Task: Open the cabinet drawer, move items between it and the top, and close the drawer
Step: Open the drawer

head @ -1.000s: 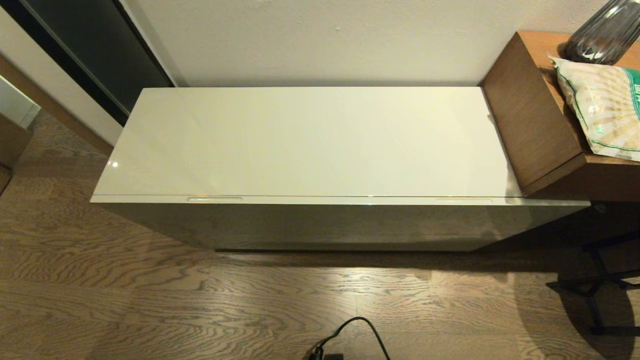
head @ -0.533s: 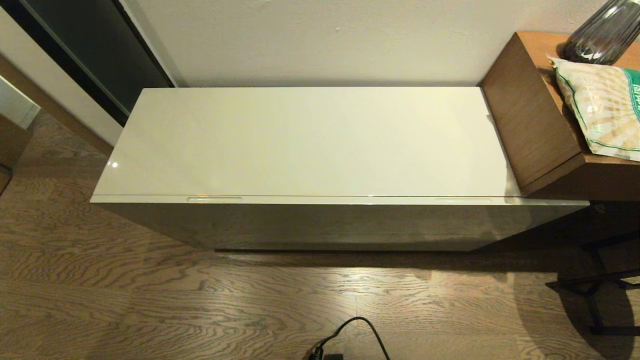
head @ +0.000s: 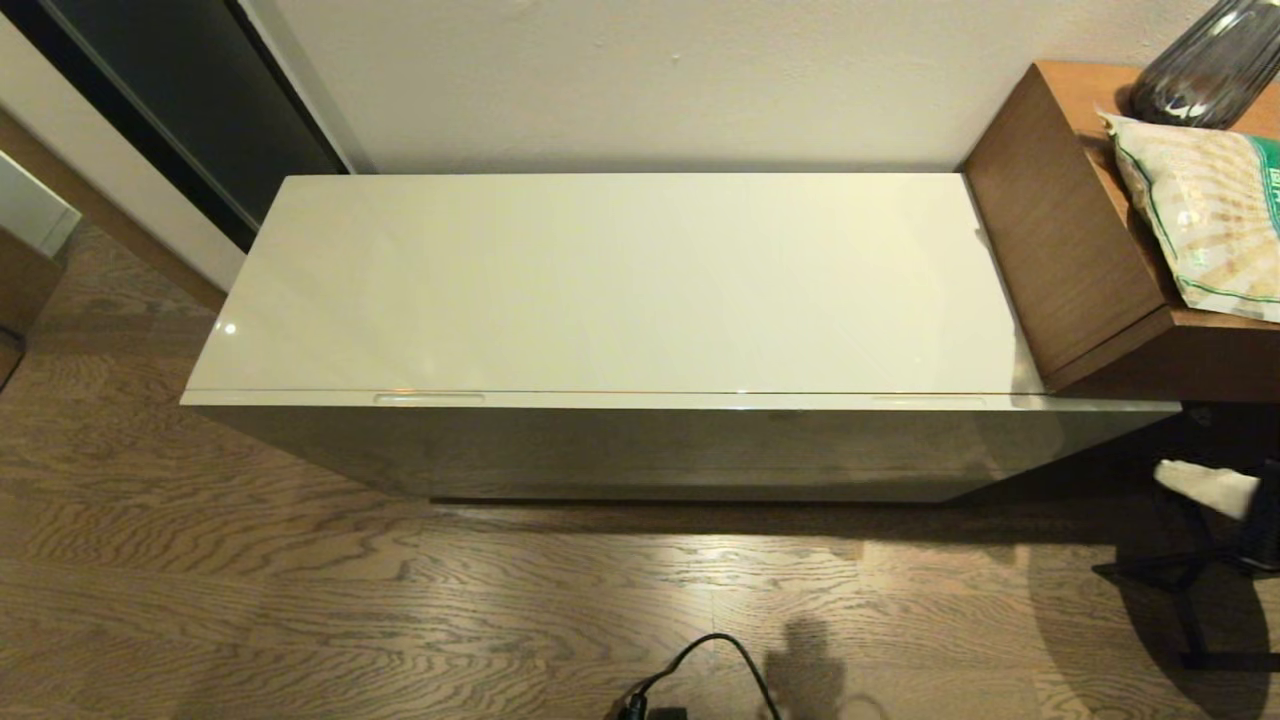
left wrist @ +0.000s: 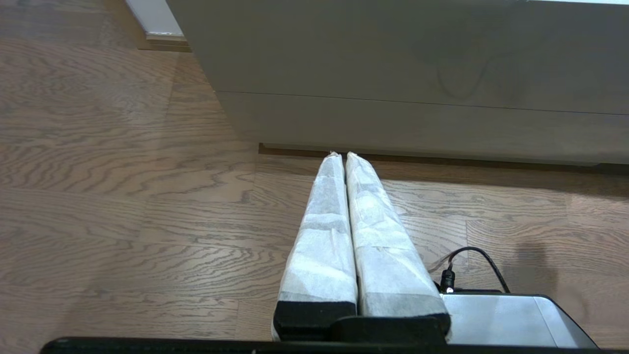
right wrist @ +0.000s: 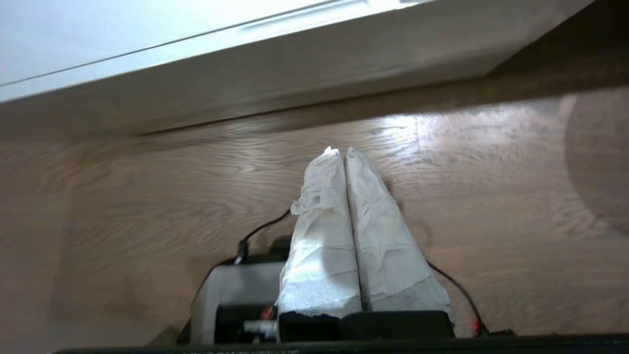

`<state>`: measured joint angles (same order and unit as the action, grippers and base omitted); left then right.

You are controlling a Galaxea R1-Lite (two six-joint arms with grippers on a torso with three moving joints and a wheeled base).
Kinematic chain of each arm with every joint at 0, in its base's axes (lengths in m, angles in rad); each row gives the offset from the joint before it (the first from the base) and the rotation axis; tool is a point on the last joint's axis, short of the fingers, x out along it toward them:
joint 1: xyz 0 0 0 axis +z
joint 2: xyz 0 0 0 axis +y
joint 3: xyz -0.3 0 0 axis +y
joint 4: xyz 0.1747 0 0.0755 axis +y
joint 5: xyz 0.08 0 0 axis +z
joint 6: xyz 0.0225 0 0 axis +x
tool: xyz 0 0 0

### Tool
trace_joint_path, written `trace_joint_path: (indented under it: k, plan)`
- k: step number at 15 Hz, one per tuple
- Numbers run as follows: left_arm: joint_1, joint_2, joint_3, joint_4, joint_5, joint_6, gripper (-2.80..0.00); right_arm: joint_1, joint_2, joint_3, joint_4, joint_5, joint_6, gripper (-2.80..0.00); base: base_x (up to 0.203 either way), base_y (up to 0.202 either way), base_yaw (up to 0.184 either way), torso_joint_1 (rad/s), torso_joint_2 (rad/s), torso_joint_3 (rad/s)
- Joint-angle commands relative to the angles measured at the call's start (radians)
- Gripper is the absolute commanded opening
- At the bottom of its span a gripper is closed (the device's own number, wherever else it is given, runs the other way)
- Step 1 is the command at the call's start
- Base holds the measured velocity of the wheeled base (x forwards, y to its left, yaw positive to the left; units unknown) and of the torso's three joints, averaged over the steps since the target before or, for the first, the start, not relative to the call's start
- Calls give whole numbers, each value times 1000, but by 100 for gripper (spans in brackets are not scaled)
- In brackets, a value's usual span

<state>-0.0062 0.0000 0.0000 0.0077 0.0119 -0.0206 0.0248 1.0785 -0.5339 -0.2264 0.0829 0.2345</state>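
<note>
The top (head: 610, 285) of the low cabinet is a bare glossy cream panel. Under it the cabinet drawer (head: 640, 445) is pushed in flush, with two oblong recesses (head: 430, 398) along its rim. No slippers show in any view. My right gripper (head: 1170, 473) hangs low at the far right, in front of and below the cabinet's right corner. Its white-wrapped fingers (right wrist: 319, 236) are pressed together, empty, over the floor, and the drawer rim (right wrist: 304, 12) is ahead. My left gripper (left wrist: 344, 156) is shut and empty, low over the floor, pointing at the cabinet front (left wrist: 393, 59).
A taller brown wooden table (head: 1060, 250) abuts the cabinet's right end, carrying a snack bag (head: 1200, 210) and a dark glass vase (head: 1215, 65). Black stand legs (head: 1190, 580) are under it. A black cable (head: 715, 650) lies on the wood floor near me. A dark doorway (head: 190, 100) is at the back left.
My right gripper's white fingers have come into the head view at the far right, and a shadow has appeared on the floor by the cable. The cabinet is unchanged.
</note>
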Motion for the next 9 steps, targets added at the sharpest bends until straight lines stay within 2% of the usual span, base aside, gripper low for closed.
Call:
trace_joint_path:
  k: [1, 3, 4, 7, 9]
  plan:
    - [0, -2, 0, 0, 0, -1, -280, 59, 436, 23, -353, -83, 16, -280, 0, 0, 0, 0, 0, 0]
    - [0, -2, 0, 0, 0, -1, -280, 123, 623, -7, -559, -157, 29, -280, 0, 0, 0, 0, 0, 0]
    - [0, -2, 0, -1, 0, -1, -280, 136, 671, -45, -604, -174, 32, -280, 0, 0, 0, 0, 0, 0]
    - [0, -2, 0, 0, 0, -1, -280, 171, 796, -269, -658, -247, 41, -280, 0, 0, 0, 0, 0, 0]
    - [0, -2, 0, -1, 0, -1, -280, 187, 818, -330, -660, -274, 44, -280, 0, 0, 0, 0, 0, 0]
